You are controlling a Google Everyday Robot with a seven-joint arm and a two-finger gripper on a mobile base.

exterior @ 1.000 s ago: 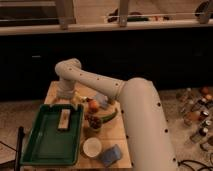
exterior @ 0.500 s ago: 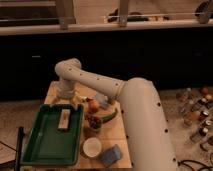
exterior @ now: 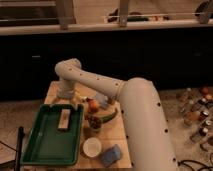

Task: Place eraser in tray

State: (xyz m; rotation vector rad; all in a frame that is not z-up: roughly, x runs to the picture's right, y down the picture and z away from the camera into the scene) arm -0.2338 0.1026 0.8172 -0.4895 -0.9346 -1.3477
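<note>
The dark-green tray (exterior: 42, 145) lies on the left part of the small wooden table (exterior: 119, 162). A tan rectangular eraser (exterior: 64, 120) lies flat inside the tray near its far end. My gripper (exterior: 64, 99) hangs at the end of the white arm, just above the tray's far rim and a little beyond the eraser. The wrist hides most of it.
Right of the tray are an orange fruit (exterior: 93, 106), a green curved item (exterior: 108, 117), a small dark cup (exterior: 94, 123), a white bowl (exterior: 92, 147) and a blue sponge (exterior: 111, 155). Several bottles (exterior: 196, 112) stand on the floor at the right. A dark counter runs behind.
</note>
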